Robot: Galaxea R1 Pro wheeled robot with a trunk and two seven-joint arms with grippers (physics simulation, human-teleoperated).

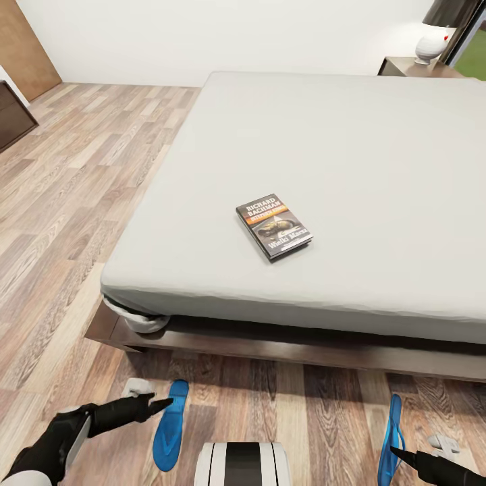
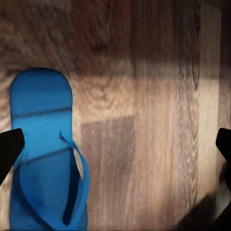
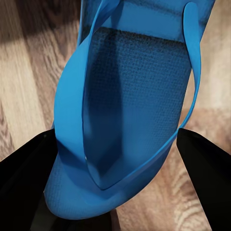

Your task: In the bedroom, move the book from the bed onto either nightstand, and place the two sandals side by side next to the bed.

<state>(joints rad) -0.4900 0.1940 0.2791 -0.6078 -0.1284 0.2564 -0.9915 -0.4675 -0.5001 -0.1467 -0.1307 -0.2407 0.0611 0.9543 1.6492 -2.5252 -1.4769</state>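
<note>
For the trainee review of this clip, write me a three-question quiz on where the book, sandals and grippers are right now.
1. True or false: the book lies on the bed.
2. The sandal by the left gripper lies: A) flat on the floor, B) on the mattress, C) on the nightstand?
3. What sits between the right gripper fingers?

Key: 1 true. 2 A. 3 the other sandal, tilted on edge, fingers on both sides of it.

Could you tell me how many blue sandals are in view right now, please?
2. One sandal lies flat on the floor by the left gripper; the other sandal is on edge between the right gripper's fingers, both before the bed.
</note>
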